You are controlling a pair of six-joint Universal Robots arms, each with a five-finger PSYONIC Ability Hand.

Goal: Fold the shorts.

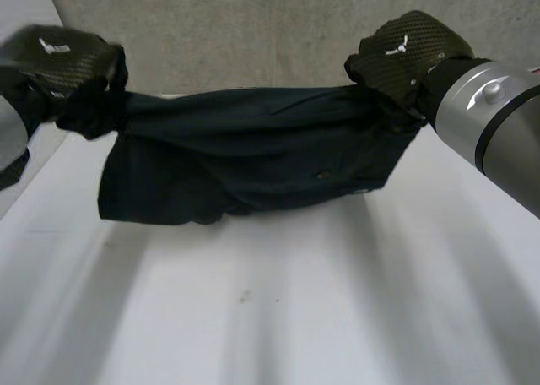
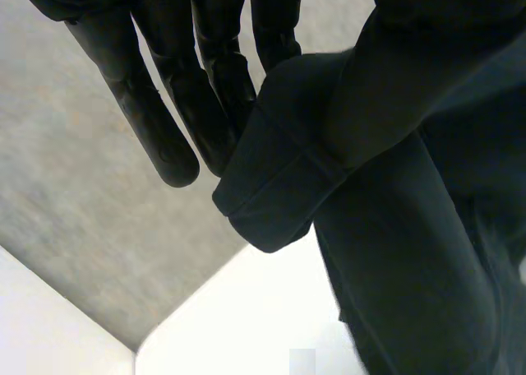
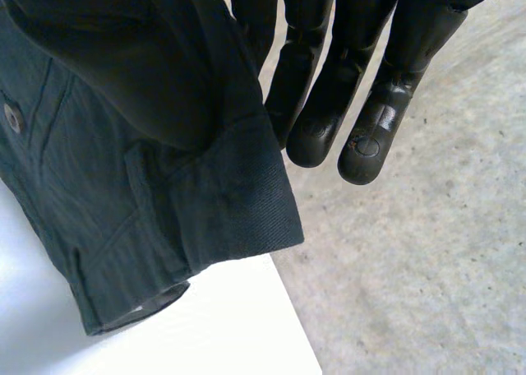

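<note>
Shorts point(image 1: 245, 149) raised and stretched between our two hands over the far part of the table point(image 1: 270, 317), left hand point(image 1: 61, 57) pinching one end, right hand point(image 1: 409, 49) pinching the other, cloth hanging below.

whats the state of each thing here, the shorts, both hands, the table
shorts: held up off the table, stretched wide between the two hands, lower part hanging down
left hand: shut on one end of the shorts' top edge, fingers straight, cloth pinched on the thumb side
right hand: shut on the other end of the top edge, fingers straight
table: white, lying under the hanging shorts
</note>
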